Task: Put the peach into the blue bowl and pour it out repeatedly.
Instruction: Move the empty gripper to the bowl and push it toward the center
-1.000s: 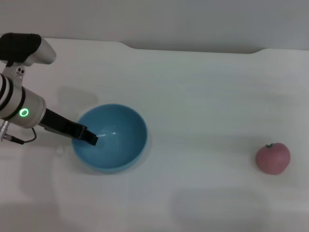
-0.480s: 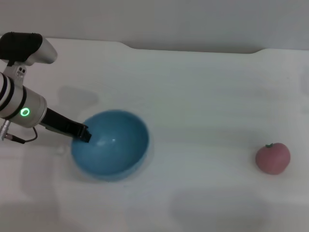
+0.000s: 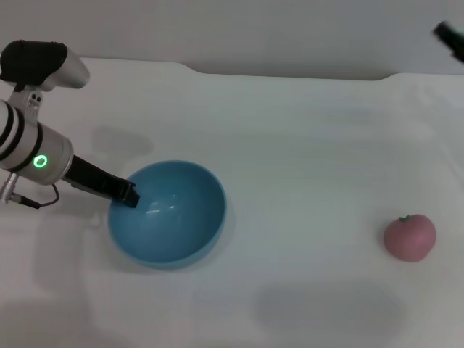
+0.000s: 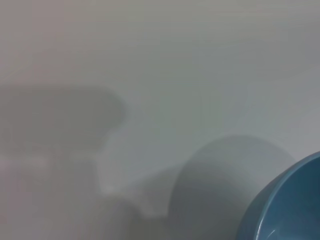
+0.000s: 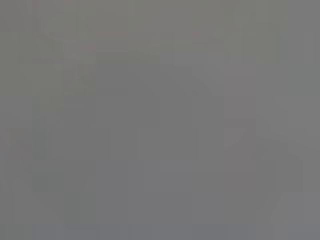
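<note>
While the left pincer (image 3: 129, 196) is gripping the bowl (image 3: 168, 213) rim, clamped, keep it level; the peach (image 3: 409, 236) is sitting well right on the table (image 3: 304, 145). Right pincer (image 3: 451, 36): can't tell.

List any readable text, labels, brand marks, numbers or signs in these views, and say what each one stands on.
None can be read.
The blue bowl is plain, with no print.
The peach carries no sticker or mark.
The white table shows no writing.
The left arm at the bowl's rim shows only a green ring light, no letters or digits.
The right wrist view shows nothing legible.
</note>
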Available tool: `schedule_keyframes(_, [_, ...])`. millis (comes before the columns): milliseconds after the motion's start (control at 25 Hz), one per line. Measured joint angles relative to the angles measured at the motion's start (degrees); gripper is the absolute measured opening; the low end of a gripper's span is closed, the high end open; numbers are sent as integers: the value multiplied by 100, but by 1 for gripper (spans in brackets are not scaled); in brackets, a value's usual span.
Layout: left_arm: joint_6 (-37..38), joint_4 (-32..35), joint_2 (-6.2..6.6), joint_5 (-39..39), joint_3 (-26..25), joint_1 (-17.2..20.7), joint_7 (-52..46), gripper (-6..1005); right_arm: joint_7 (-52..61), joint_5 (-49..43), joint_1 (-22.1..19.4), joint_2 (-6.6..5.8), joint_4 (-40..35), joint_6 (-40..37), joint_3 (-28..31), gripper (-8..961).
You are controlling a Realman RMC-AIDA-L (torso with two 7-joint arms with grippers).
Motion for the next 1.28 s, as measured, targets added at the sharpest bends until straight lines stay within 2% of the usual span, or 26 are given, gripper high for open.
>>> schedule_keyframes(80, [1, 0, 0, 0, 0, -15, 0, -2, 1777, -1194, 3, -25, -850, -312, -748, 473])
schedule_keyframes(160, [-6, 1, 1, 1, 1, -31, 0, -1, 3034, -2130, -25, -26, -1691, -795, -1285, 472])
schedule_keyframes(320, [-27, 13, 2, 1, 0, -51, 4, -2, 4884, -4172, 120, -34, -3143, -2258, -1689, 471])
schedule_keyframes(440, [-47, 20, 1, 1, 0, -66, 7, -2, 5717, -5486, 424, -81, -3440, -3163, -1709, 470])
schedule_keyframes(560, [-59, 20, -8, 1, 2, -89, 8, -2, 6081, -6412, 646, -88, -3407, -3605, -1853, 470])
schedule_keyframes(800, [-68, 20, -12, 1, 8, -131, 9, -1, 6446, -6866, 600, 66, -3360, -3799, -2693, 468])
schedule_keyframes(1280, [-73, 16, -16, 1, 114, -205, 9, -2, 6642, -6952, 503, 86, -2984, -3827, -2879, 464])
